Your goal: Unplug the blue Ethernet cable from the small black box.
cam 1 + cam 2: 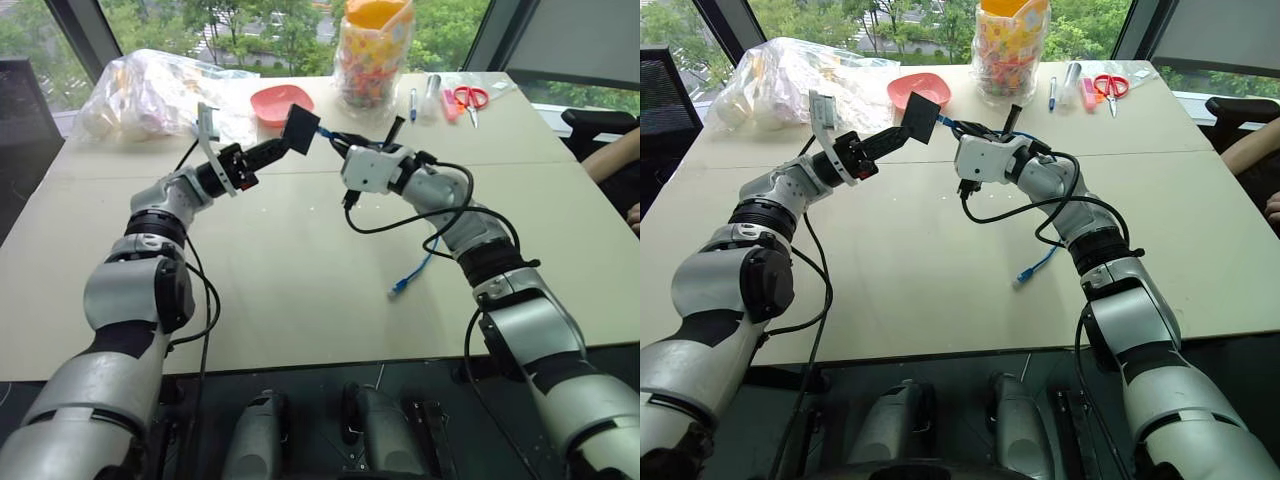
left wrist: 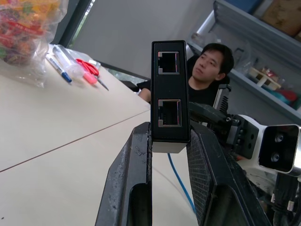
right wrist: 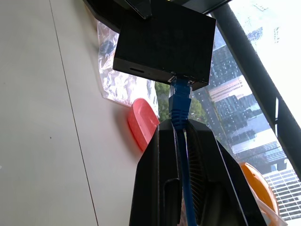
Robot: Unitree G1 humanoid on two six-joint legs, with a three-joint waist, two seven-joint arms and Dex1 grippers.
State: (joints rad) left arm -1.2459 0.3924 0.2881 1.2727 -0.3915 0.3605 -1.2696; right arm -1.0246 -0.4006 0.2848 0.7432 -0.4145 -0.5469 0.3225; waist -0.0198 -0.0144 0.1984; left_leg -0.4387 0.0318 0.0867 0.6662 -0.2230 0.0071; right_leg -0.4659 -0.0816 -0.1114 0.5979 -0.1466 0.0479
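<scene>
Your left claw (image 1: 290,138) is clamped on the small black box (image 1: 302,128), holding it up off the table (image 1: 300,270) between the two arms. In the left wrist view the box (image 2: 170,96) sits squeezed between both fingers (image 2: 134,174), with two open ports on the side facing that camera. Your right claw (image 3: 181,136) is pinched tight on the blue cable (image 3: 180,106), right behind its plug. That plug is still seated in the box's side, just beyond your right fingertips. From your right claw the cable (image 1: 425,262) drops away and trails down to the table, its loose end (image 1: 398,289) lying near your right forearm. Beyond the claws you've got a pink bowl (image 1: 281,102), a plastic bag (image 1: 160,92) and red scissors (image 1: 470,97).
</scene>
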